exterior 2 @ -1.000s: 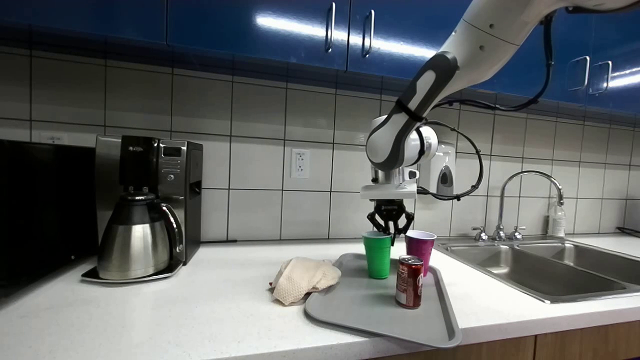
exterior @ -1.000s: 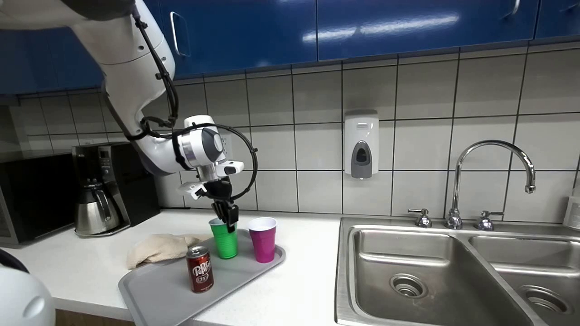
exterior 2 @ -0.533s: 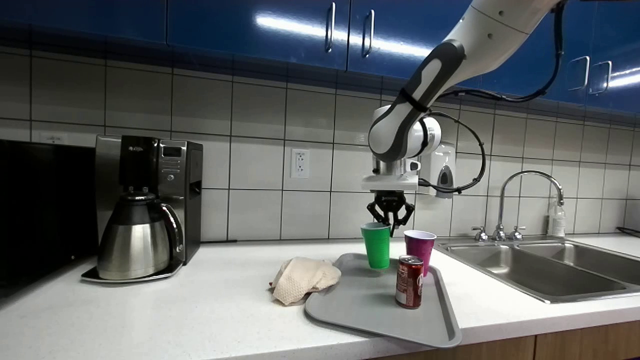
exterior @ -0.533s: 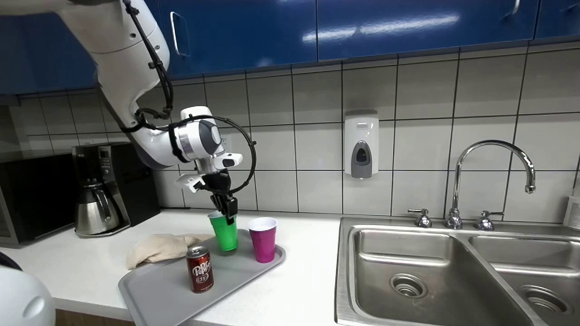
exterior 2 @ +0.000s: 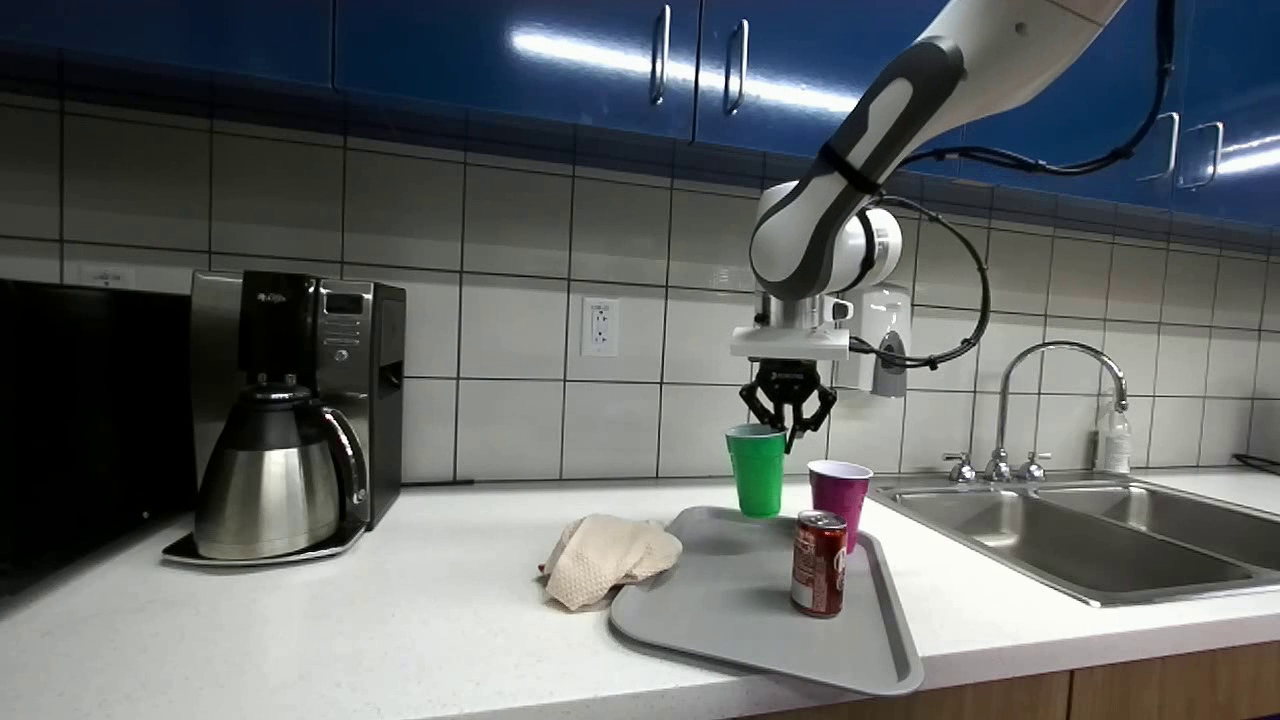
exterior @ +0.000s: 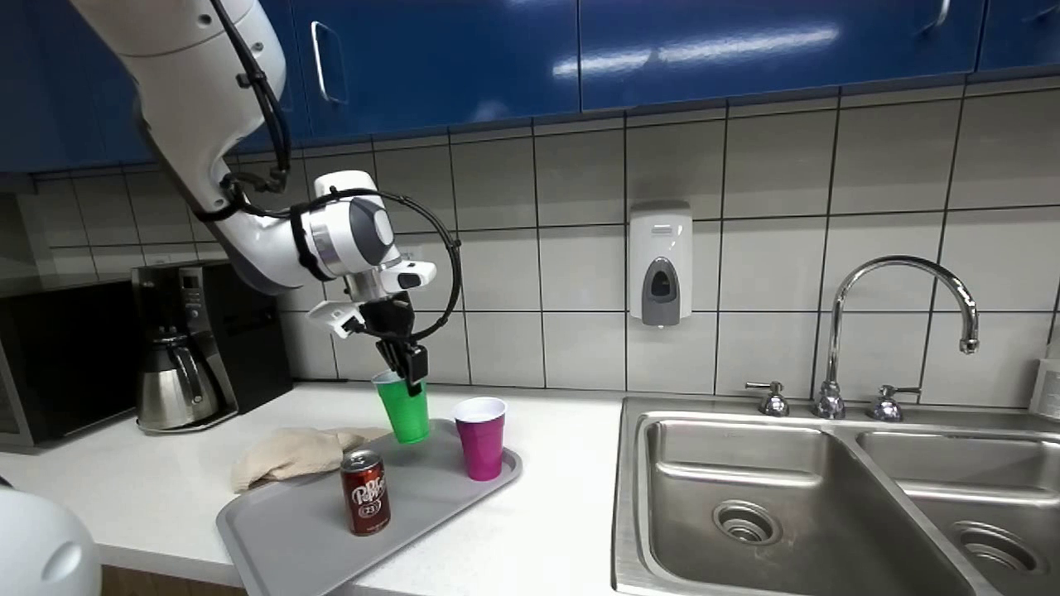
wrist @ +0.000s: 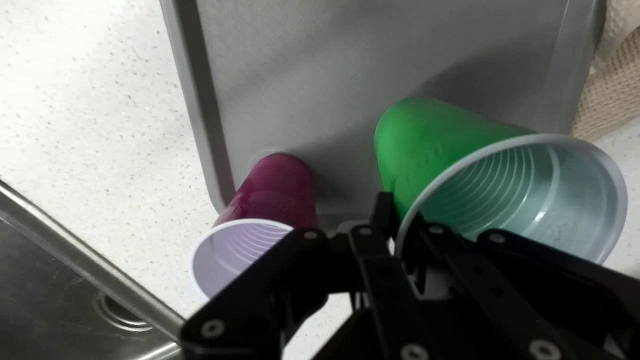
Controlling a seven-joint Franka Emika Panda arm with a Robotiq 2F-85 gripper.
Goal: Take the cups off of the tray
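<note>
Clearly, the tool is pinching the green cup at its rim. In the wrist view it can be seen well: one finger is inside the mouth of the cup, one finger is outside, and the thin plastic is between them. This cup hangs in the air over the far part of the grey tray. It is a little tilted; in an exterior view its mouth leans to the side of the coffee maker. The white arm reaches to the tool from above.

The pink cup stands upright on the tray, close to the rim and apart from the green cup. Also a dark red soda can stands upright on the tray, nearer to the front, and in an exterior view it hides a low part of the pink cup. One corner of the tray goes out past the front edge of the counter. On the counter lies a crumpled beige cloth, just beside the tray; if it touches the rim, I cannot tell.

A steel pot is with the coffee maker. A sink is set in the counter, with a curved tap behind it, and a soap dispenser is fixed on the tiled wall.
</note>
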